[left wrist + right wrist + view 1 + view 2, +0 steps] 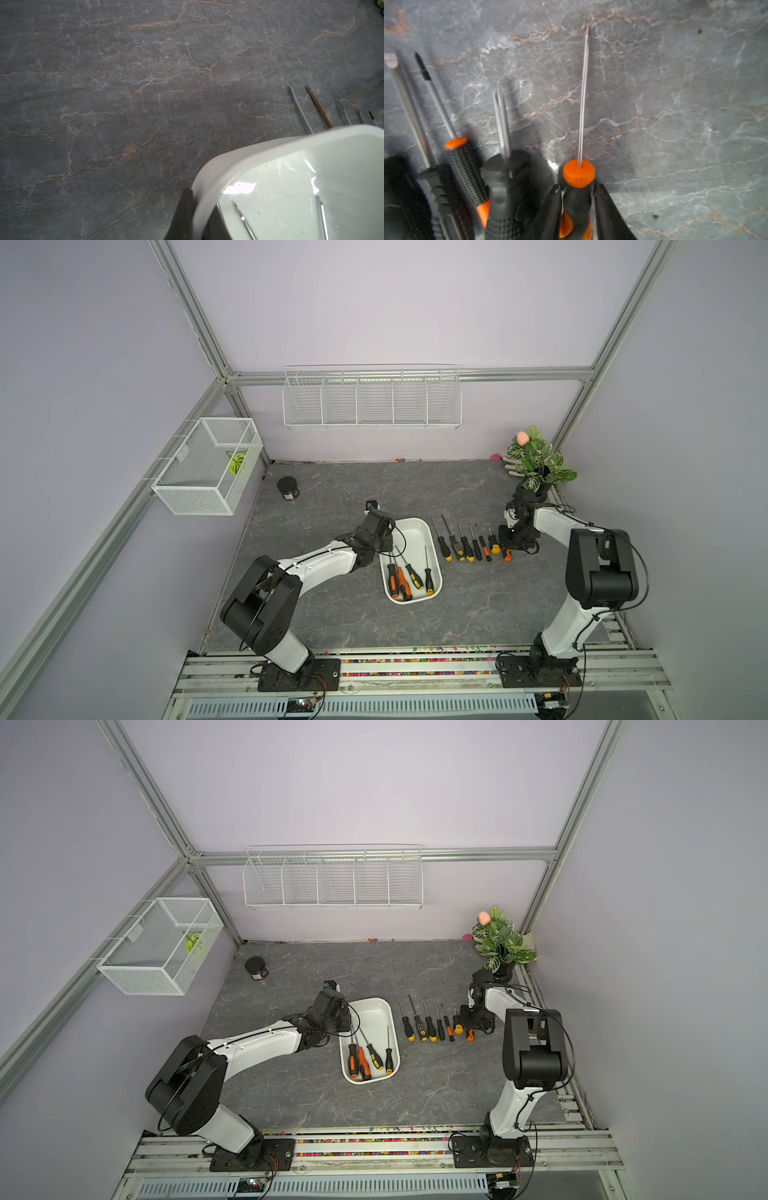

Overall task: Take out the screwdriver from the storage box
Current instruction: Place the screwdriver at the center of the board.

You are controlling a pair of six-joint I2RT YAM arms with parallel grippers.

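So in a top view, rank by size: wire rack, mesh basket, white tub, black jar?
Wire rack
mesh basket
white tub
black jar
Rack and basket hang nearer the camera, so true size unsure.

The storage box (pixel 415 533) is showing plain white, while the tabletop (pixel 324 614) is wearing grey marble veined in white and rust. The screwdriver handles (pixel 404 584) are mixing black with orange or yellow, and the plant (pixel 536 458) is displaying green leaves striped white.

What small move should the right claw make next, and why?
Probably the right claw should let go and lift clear: the orange-collared screwdriver it straddles already lies on the table, ending the row; four more wait in the storage box.
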